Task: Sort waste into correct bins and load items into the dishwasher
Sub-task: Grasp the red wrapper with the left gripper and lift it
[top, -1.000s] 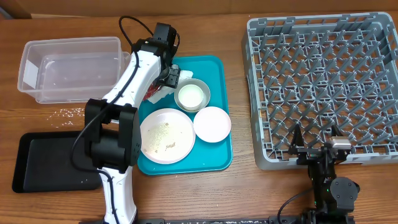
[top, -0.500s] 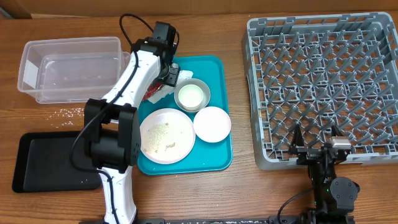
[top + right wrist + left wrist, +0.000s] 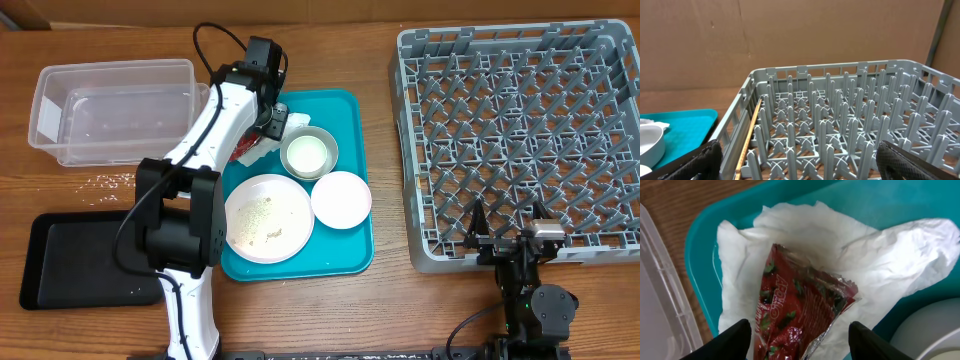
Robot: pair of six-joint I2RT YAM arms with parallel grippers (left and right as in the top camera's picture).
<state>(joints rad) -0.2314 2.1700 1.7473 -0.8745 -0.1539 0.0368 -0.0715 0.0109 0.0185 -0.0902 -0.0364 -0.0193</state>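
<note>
My left gripper (image 3: 268, 124) is open low over the far left corner of the teal tray (image 3: 350, 105). In the left wrist view its fingers (image 3: 800, 345) straddle the small red wrapper (image 3: 800, 307), which lies on the crumpled white napkin (image 3: 810, 235). The wrapper (image 3: 243, 150) and napkin (image 3: 257, 150) partly show beside the arm. On the tray are the plate (image 3: 268, 217) with crumbs, the white bowl (image 3: 341, 199) and the grey bowl (image 3: 308, 153). My right gripper (image 3: 505, 240) is open at the dish rack's (image 3: 525, 130) near edge, open in its wrist view (image 3: 802, 162). The cup is out of view.
The clear tub (image 3: 110, 110) stands at far left, its wall close to the napkin (image 3: 655, 305). The black tray (image 3: 85, 260) lies at near left. Rice crumbs (image 3: 110, 181) lie on the table between them. The rack (image 3: 840, 115) is empty but for a thin wooden stick along its left side.
</note>
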